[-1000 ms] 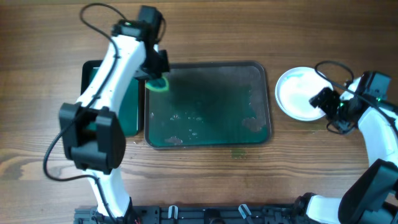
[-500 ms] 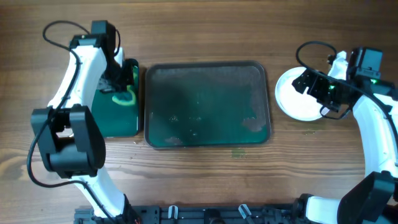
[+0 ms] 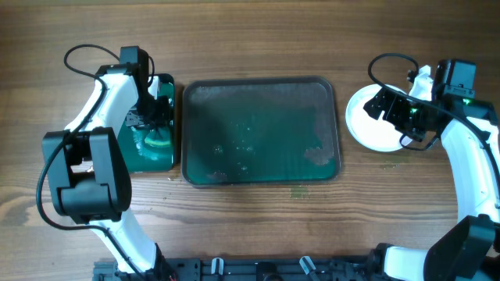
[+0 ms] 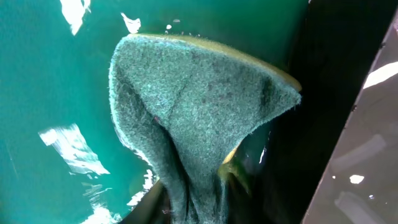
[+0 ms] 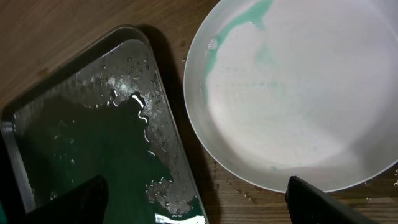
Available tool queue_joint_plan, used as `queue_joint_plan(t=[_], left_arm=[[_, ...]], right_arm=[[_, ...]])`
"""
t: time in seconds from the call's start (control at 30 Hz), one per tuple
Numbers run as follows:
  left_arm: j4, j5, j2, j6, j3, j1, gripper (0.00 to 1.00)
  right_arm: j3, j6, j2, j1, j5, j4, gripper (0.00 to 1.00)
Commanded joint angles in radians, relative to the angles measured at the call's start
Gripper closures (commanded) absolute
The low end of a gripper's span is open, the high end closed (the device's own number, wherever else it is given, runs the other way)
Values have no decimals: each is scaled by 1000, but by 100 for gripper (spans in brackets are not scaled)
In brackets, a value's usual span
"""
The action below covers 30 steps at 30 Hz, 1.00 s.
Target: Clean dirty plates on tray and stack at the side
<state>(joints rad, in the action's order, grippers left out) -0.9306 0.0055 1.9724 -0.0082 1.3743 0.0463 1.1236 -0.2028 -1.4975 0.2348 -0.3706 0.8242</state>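
Overhead first: wooden table [image 3: 258, 226] across the whole view. At its centre, the tray [image 3: 262, 101], dark green, rounded at the corners, wet with beads and pale patches of water. Just beside its left edge, a narrower bright-green tray [image 3: 156, 161]; cannot tell from above whether the two touch. To the right of the tray, apart from it on the wood, the plates [image 3: 367, 129], white and round, seen as a single disc; cannot tell how many in the pile.

On the left, left gripper [image 3: 156, 129] down in the bright-green tray, letting go of a green sponge [image 3: 158, 142]. From the left wrist, sponge [image 4: 193, 106] folded into a cone, its narrow end between the opening fingers at the bottom of the picture, wide end against the wet bright-green floor.

On the right, right gripper [image 3: 381, 105] above the left part of the plates, spread wide. From the right wrist, two dark fingertips [image 5: 81, 199] at the lower corners, far apart; between them the top plate [image 5: 298, 93] and the tray's wet edge [image 5: 81, 143], parted by a strip of wood. On that plate, a teal smear [image 5: 239, 25] along the rim on the side nearer the tray, with fainter teal streaks over the middle.
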Motion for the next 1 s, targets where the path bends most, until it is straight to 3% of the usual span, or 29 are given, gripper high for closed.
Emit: queue_joint_plan(t=[0.0, 0.03, 0.07, 0.37, 0.4, 0.53, 0.97], left_arm=[[-5, -4, -18, 4, 22, 6, 39], [-5, -3, -25, 4, 26, 6, 10], [-8, -3, -39, 4, 32, 6, 0], [-146, -2, -277, 1, 143, 5, 0], [-156, -2, -311, 1, 143, 5, 0], [-174, -2, -405, 1, 143, 5, 0], [-155, 5, -420, 1, 143, 5, 0]], right_arm=[[18, 20, 12, -6, -35, 8, 8], [21, 20, 13, -6, -35, 11, 8], [28, 20, 14, -6, -35, 20, 8], [127, 56, 142, -6, -34, 108, 8], [136, 67, 169, -6, -34, 116, 1], [177, 95, 318, -6, 17, 188, 1], [183, 147, 697, -6, 42, 288, 0]])
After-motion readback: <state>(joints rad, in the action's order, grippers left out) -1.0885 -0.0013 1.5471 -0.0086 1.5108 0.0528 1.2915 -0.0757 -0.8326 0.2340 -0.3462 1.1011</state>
